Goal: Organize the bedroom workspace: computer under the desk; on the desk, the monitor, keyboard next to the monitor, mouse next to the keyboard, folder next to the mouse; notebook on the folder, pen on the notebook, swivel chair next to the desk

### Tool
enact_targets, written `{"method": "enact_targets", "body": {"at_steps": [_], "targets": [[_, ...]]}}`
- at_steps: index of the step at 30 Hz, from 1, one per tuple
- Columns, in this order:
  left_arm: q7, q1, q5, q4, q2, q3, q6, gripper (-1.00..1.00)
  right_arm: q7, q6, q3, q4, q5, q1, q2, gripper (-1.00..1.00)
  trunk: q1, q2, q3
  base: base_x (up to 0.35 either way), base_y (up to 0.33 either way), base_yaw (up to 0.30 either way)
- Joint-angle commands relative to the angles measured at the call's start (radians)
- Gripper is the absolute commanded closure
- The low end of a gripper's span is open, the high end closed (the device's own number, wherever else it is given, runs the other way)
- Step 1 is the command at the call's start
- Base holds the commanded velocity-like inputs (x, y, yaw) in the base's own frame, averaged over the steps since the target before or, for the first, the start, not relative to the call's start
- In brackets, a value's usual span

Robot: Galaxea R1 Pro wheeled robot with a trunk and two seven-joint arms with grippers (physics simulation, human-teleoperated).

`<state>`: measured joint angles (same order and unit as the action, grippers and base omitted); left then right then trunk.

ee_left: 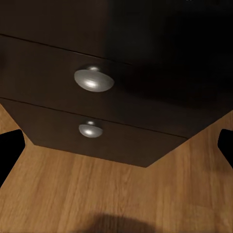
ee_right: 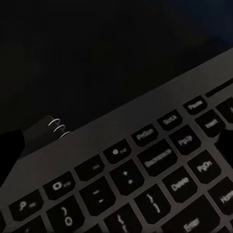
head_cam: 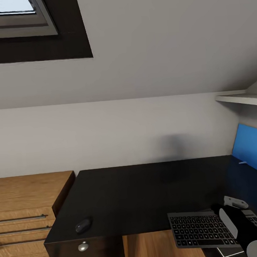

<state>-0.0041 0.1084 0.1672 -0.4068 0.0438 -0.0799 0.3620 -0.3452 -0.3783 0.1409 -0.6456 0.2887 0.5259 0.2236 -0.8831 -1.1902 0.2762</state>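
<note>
- The slim dark grey keyboard overhangs the long black table's front edge (mouse far off); right gripper is open over it.
- Grip width: cannot tell.
- Push it fully on, level.

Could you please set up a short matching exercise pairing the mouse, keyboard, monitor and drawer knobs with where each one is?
Things:
1. mouse
2. keyboard
3. monitor
4. drawer knobs

Places:
A. on the desk's front face, below the top
B. at the right gripper, overhanging the desk's front edge
C. standing upright at far right
D. desktop's near left corner

Pairs: 1-D, 2-B, 3-C, 4-A
</note>
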Motion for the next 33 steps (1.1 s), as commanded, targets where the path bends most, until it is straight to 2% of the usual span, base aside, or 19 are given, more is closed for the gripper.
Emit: {"method": "enact_targets", "body": {"at_steps": [1,7,17,33], "targets": [[-0.001,0.001,0.001,0.0,0.001,-0.003,0.003,-1.0,-0.006,-0.003,-0.001,-0.002,0.01,0.0,0.0,-1.0,0.0,-0.001,0.001,0.0,0.0,0.0],[-0.002,0.001,0.0,0.0,0.001,-0.004,0.003,-1.0,-0.005,-0.002,-0.001,-0.002,0.01,0.001,-0.001,-1.0,0.0,-0.001,0.001,0.0,0.025,0.0],[-0.006,0.001,0.0,0.0,0.001,-0.005,0.003,-1.0,-0.005,-0.001,-0.001,-0.002,0.01,0.0,-0.002,-1.0,0.0,-0.001,0.001,0.038,0.147,0.0],[-0.008,0.001,0.0,0.002,0.001,-0.005,0.003,-1.0,-0.009,-0.002,0.001,-0.003,0.01,0.0,-0.001,-1.0,0.0,-0.001,0.001,0.059,0.024,0.0]]}}
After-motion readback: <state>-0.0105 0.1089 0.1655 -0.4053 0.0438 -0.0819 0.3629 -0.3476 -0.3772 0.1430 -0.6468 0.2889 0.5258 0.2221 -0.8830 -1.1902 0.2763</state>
